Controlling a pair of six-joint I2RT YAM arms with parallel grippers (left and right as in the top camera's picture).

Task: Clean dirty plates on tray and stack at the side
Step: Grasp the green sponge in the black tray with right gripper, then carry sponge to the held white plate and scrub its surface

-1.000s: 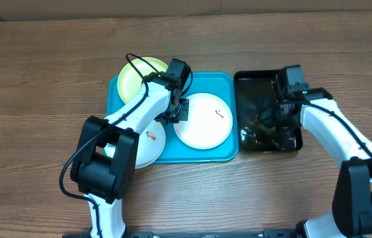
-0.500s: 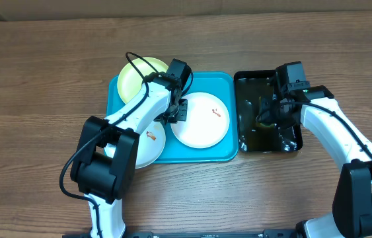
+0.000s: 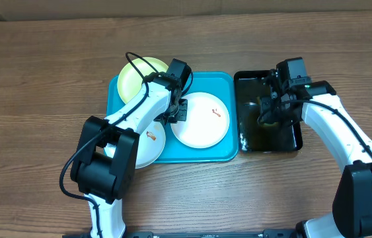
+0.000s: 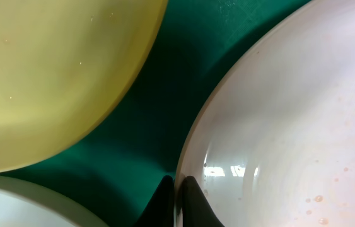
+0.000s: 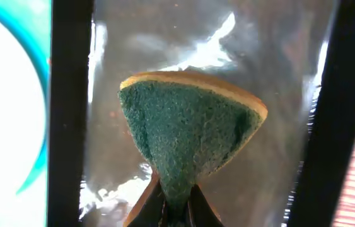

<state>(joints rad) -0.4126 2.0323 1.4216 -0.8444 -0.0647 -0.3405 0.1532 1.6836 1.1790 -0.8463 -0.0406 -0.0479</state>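
Three plates (image 3: 202, 129) rest on the turquoise tray (image 3: 228, 82), a yellow-green plate (image 3: 135, 76) and a left white plate (image 3: 147, 147) overhanging its left corners, the left gripper (image 4: 178, 200) pinching the rim of the central white plate (image 4: 290, 126), while the right gripper (image 5: 177, 205) squeezes a green sponge (image 5: 186, 129) over the black tray (image 3: 285, 142) beside its right edge.

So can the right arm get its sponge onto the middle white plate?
Probably yes: the white plate lies uncovered, close by; the left gripper pinches only its left rim. The right gripper holds the sponge.
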